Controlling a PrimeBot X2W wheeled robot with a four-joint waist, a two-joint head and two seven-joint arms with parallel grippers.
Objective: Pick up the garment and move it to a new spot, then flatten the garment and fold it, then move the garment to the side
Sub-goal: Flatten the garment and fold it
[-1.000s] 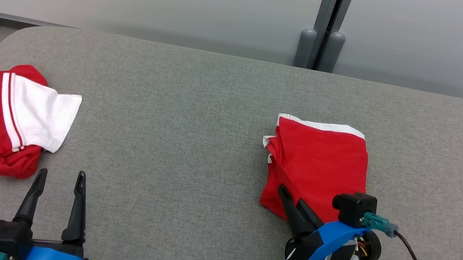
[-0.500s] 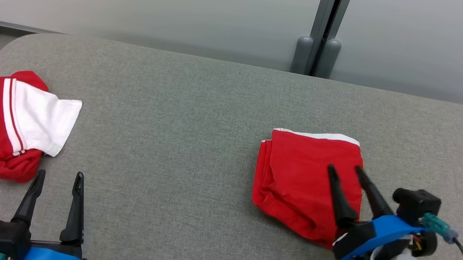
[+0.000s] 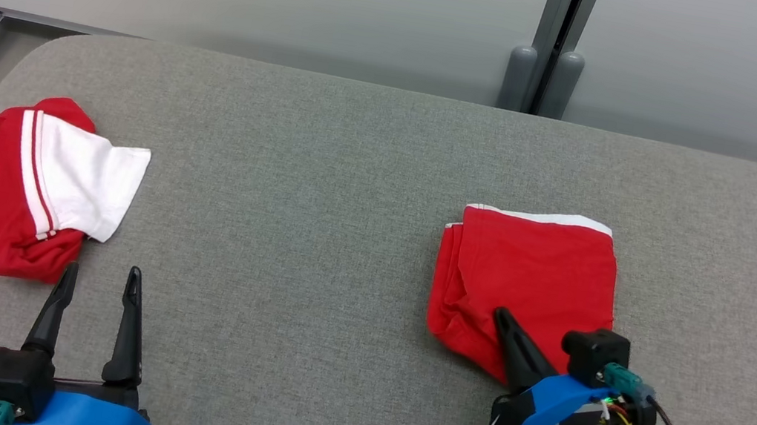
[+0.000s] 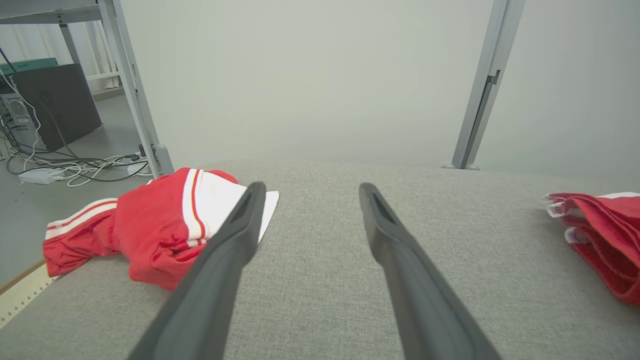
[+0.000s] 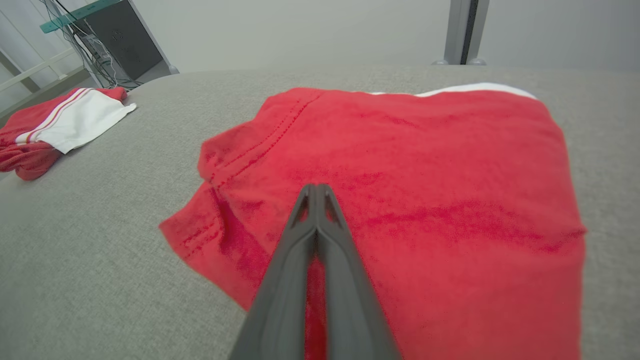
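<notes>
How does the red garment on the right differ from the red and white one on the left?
The right garment is folded into a rough rectangle; the left garment lies crumpled. The right garment shows mostly red, the left garment a large white panel. Both are red with white and lie on the grey table.

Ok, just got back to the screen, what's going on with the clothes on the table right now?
The right claw is shut, its tips lying on the near-left part of the folded red garment on the right of the grey table; whether it pinches cloth I cannot tell. The left claw hangs open over bare table, holding nothing, close to a crumpled red and white garment at the table's left edge.
</notes>
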